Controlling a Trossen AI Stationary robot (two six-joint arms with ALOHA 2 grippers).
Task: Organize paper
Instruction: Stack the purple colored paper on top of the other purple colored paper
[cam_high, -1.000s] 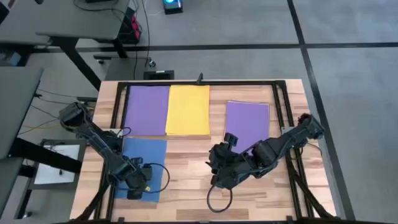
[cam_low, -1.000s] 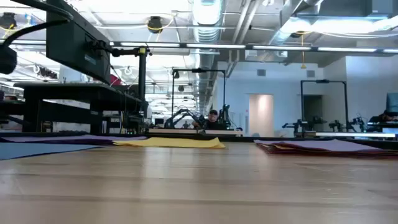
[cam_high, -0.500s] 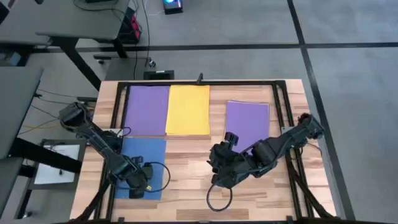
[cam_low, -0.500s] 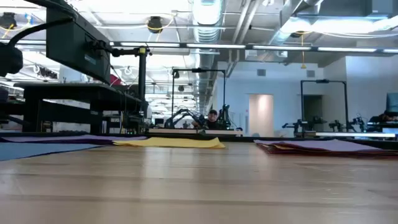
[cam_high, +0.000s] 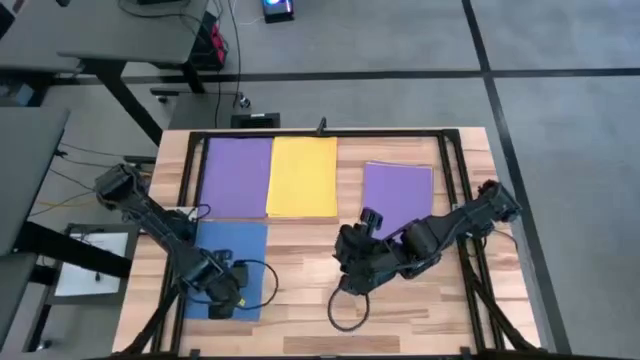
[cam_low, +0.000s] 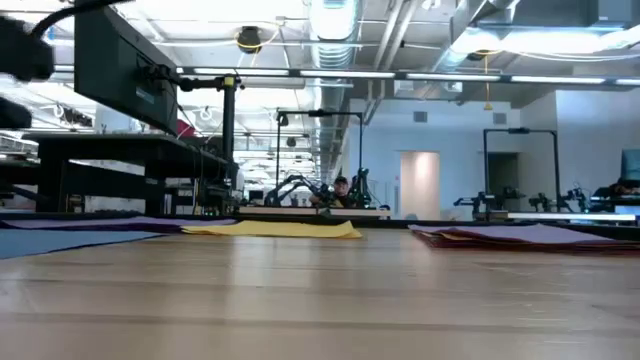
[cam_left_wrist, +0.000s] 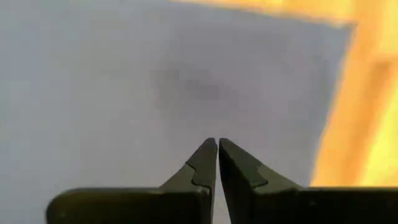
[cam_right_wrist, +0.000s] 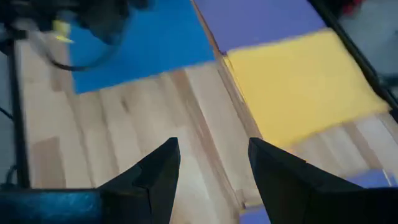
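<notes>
The paper lies flat on the wooden table in four places: a purple sheet (cam_high: 237, 177) at the far left, a yellow sheet (cam_high: 302, 177) beside it, a purple-topped stack (cam_high: 397, 195) at the right and a blue sheet (cam_high: 232, 250) at the near left. My left gripper (cam_high: 224, 296) is shut low over the blue sheet's near part (cam_left_wrist: 124, 93). My right gripper (cam_high: 347, 262) hangs open over bare wood at mid-table, with nothing between its fingers (cam_right_wrist: 214, 149). In the low view the yellow sheet (cam_low: 270, 229) and the stack (cam_low: 530, 236) show edge-on. My left gripper points its shut fingertips (cam_left_wrist: 217, 149) down at the blue sheet, a little in from one of its corners. Whether the tips touch the sheet, I cannot tell.
A black frame (cam_high: 320, 133) runs along the table's far edge and down both sides. A loop of black cable (cam_high: 345, 310) lies near the front edge below my right gripper. Bare wood spreads across the near middle and right. A white printed sheet (cam_high: 95, 262) rests on a stand off the table's left.
My right gripper has shifted a little toward the table's far edge, staying open. In the low view part of my left arm has moved upward at the picture's left. The sheets lie as before.
</notes>
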